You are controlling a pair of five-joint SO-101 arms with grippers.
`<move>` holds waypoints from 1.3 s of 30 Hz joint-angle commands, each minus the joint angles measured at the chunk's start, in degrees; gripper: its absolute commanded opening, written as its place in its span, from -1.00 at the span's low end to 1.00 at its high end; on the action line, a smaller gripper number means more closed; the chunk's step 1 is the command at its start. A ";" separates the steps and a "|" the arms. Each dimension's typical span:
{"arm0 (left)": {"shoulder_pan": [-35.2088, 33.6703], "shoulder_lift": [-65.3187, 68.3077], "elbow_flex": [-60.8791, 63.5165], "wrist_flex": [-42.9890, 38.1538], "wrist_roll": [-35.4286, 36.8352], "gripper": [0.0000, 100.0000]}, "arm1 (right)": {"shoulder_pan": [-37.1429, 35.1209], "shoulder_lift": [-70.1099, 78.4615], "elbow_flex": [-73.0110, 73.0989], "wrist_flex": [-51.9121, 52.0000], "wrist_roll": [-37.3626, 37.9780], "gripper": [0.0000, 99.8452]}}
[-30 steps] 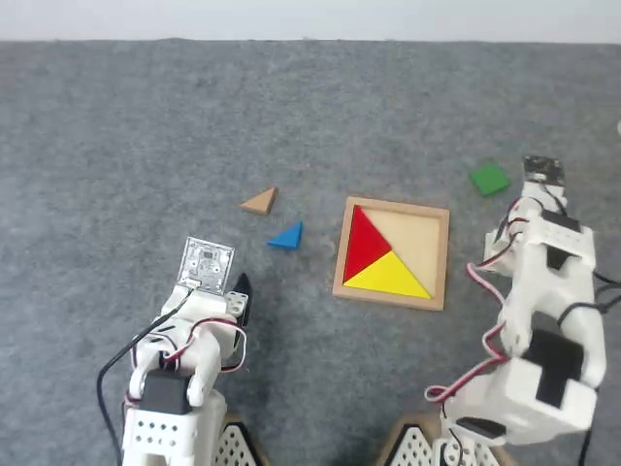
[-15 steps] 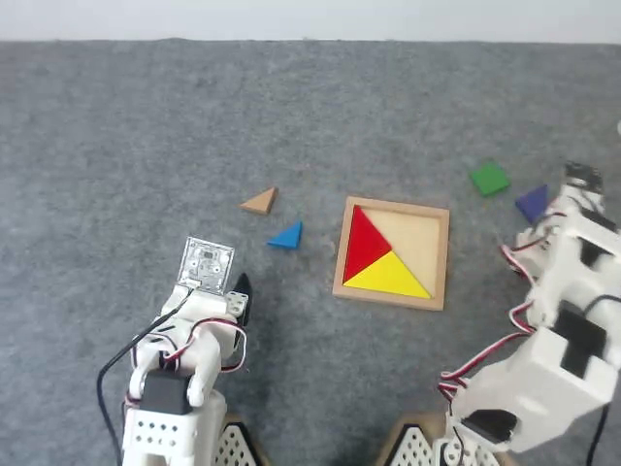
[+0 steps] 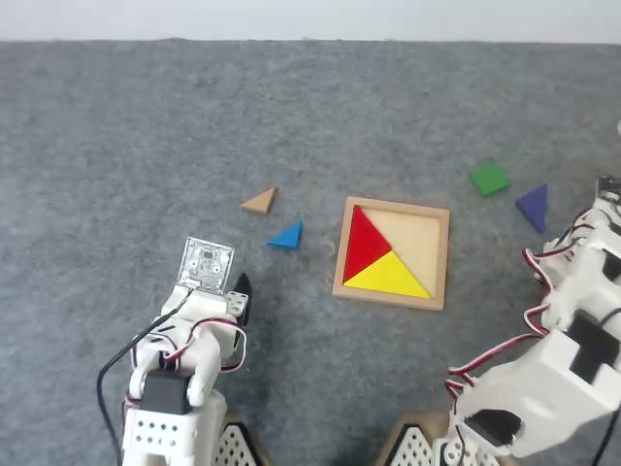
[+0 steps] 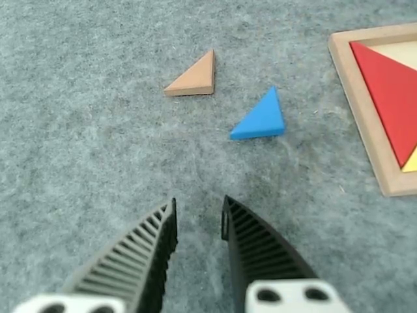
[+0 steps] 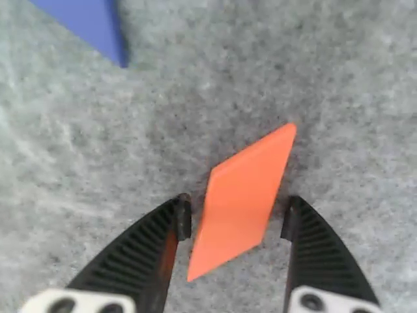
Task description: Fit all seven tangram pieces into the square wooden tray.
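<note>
The square wooden tray [image 3: 441, 257] lies mid-table and holds a red triangle [image 3: 366, 242] and a yellow triangle [image 3: 389, 277]. A tan triangle [image 3: 260, 202] and a light blue triangle [image 3: 287, 236] lie to its left, shown too in the left wrist view as the tan triangle [image 4: 193, 77] and the blue triangle [image 4: 261, 118]. My left gripper [image 4: 199, 215] hovers open short of them. A green square [image 3: 489, 179] and a dark blue triangle [image 3: 534, 206] lie right of the tray. My right gripper [image 5: 234, 212] stands open astride an orange parallelogram [image 5: 243, 198] on the mat.
Grey felt covers the whole table. The right arm [image 3: 572, 330] leans over the table's right edge. A corner of the dark blue triangle [image 5: 91, 23] lies just beyond the right gripper. The tray's upper right half is bare wood.
The right arm has swung rightward toward the table's edge, uncovering the dark blue triangle. The left arm has not moved.
</note>
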 commanded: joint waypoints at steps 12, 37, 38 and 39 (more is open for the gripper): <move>0.35 -0.79 -0.66 0.18 0.44 -0.78 | 1.01 -2.51 -2.29 1.63 0.88 -0.96; 0.35 -0.79 -0.66 0.18 0.44 -0.78 | -36.09 -22.81 -8.79 21.41 20.40 -0.98; 0.35 -0.79 -0.66 0.18 0.44 -0.78 | -37.93 -23.08 -7.12 19.65 20.31 -0.98; 0.35 -0.79 -0.66 0.18 0.44 -0.78 | -39.52 -23.08 -5.89 18.07 20.40 -0.98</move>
